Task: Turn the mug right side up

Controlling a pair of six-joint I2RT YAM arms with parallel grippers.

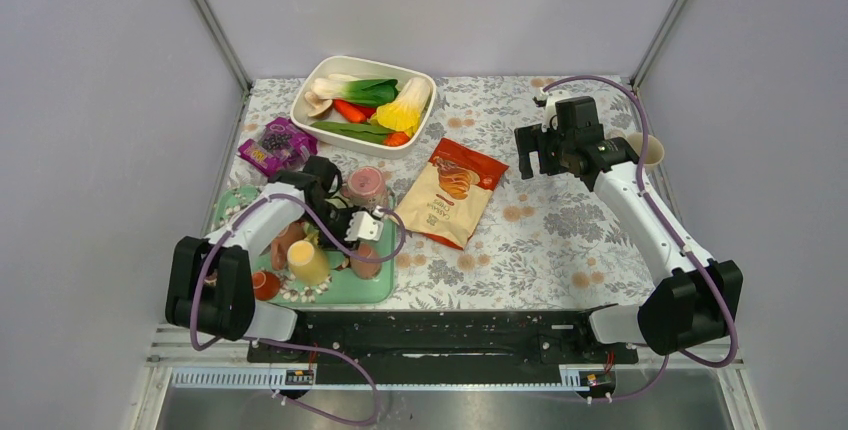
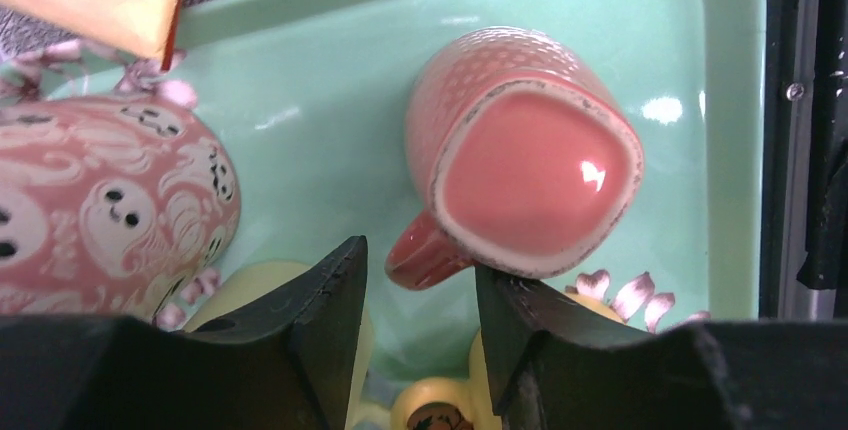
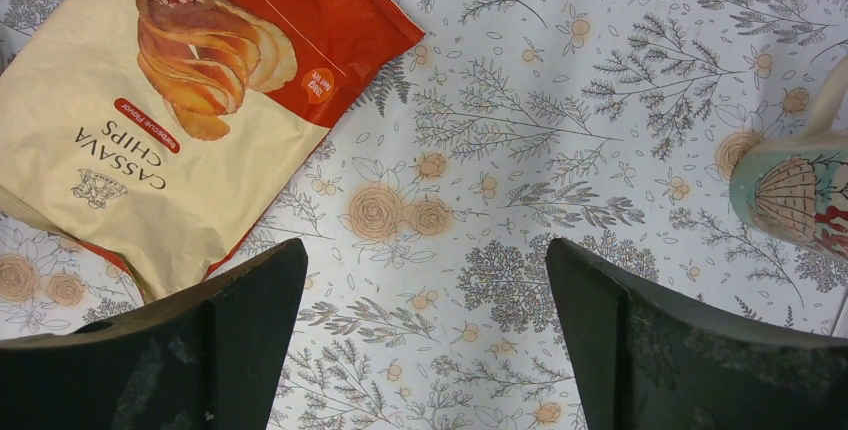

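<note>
**Left arm** (image 1: pixel 265 220): my base sits at the near left corner. The links reach forward over the mint-green plastic tray (image 2: pixel 330 100), and the wrist folds back and down toward the tray's near right part.

**Left gripper** (image 2: pixel 420 262): my black fingers (image 2: pixel 330 320) are spread. The mug's handle lies in the gap between the tips, and I cannot tell whether either tip touches it.

**Pink dotted ceramic mug** (image 2: pixel 530 175): it stands upside down on the tray with its glossy base facing up and its handle pointing at my left gripper.

**Room around the mug:**
- The tray's raised rim runs close on one side, with the black rail just beyond it.
- On the other side, bare tray separates the mug from a pink ghost-patterned cup (image 2: pixel 110 210).
- Yellow rounded pieces (image 2: pixel 260 285) crowd in beneath my fingers.

**Right arm** (image 1: pixel 640 215): it stretches from the near right corner toward the far right of the floral-cloth bench (image 1: pixel 540 240), with the wrist turned inward.

**Right gripper** (image 3: pixel 425 250): it is spread wide, holds nothing and hangs over open cloth.

**Room around the right gripper:**
- A red and cream cassava chips bag (image 3: pixel 180 100) lies to one side.
- A shell-patterned pale mug (image 3: pixel 790 195) stands at the opposite edge of the view, by the bench's right border.
- Both are apart from my fingers.

**Far left of the bench:**
- A white oblong dish (image 1: pixel 300 110) holds toy vegetables.
- A purple packet (image 1: pixel 277 145) lies beside the dish.
</note>
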